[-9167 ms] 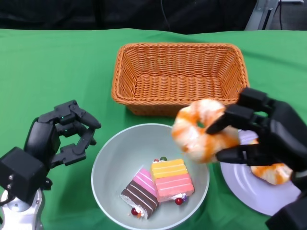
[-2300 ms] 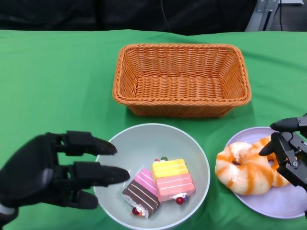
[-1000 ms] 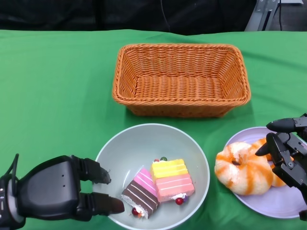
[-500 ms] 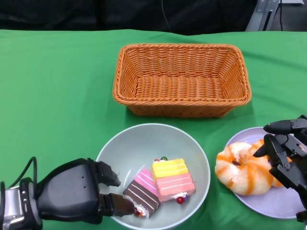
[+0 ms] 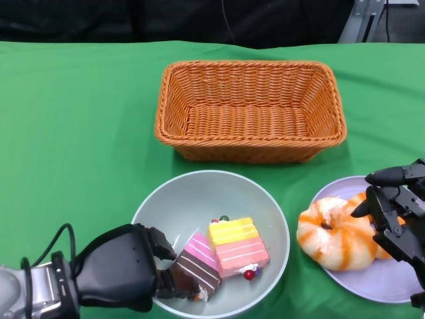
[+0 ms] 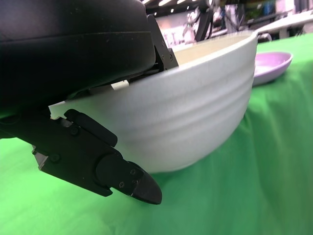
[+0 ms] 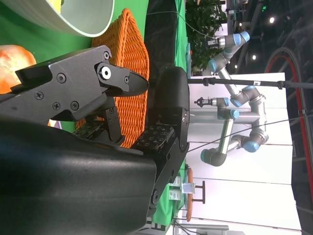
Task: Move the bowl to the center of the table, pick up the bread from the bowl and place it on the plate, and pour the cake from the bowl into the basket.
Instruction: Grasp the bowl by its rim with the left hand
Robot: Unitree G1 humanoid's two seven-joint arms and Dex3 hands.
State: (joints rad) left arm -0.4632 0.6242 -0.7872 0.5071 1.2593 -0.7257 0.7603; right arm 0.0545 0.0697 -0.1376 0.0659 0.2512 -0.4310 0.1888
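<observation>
Fingers of left hand (image 5: 123, 276) open around bowl (image 5: 199, 193) rim, some inside, one under outer wall. Right hand (image 5: 398, 216) fingers mostly closed, holding nothing, beside bread (image 5: 332, 239) on plate (image 5: 392, 282). Cake (image 5: 222, 256) in bowl. Basket (image 5: 251, 109) behind bowl.

Your robot's black hands, silver forearm

Your left hand (image 5: 126, 269) has a glossy rounded shell and trailing black cable; your right hand (image 5: 397, 209) shows exposed screws.

A green cloth (image 5: 80, 119) covers the surface. Behind its far edge there is a dark backdrop (image 5: 172, 20). In the right wrist view, blue-jointed robot arms (image 7: 230, 105) stand far in the background.
</observation>
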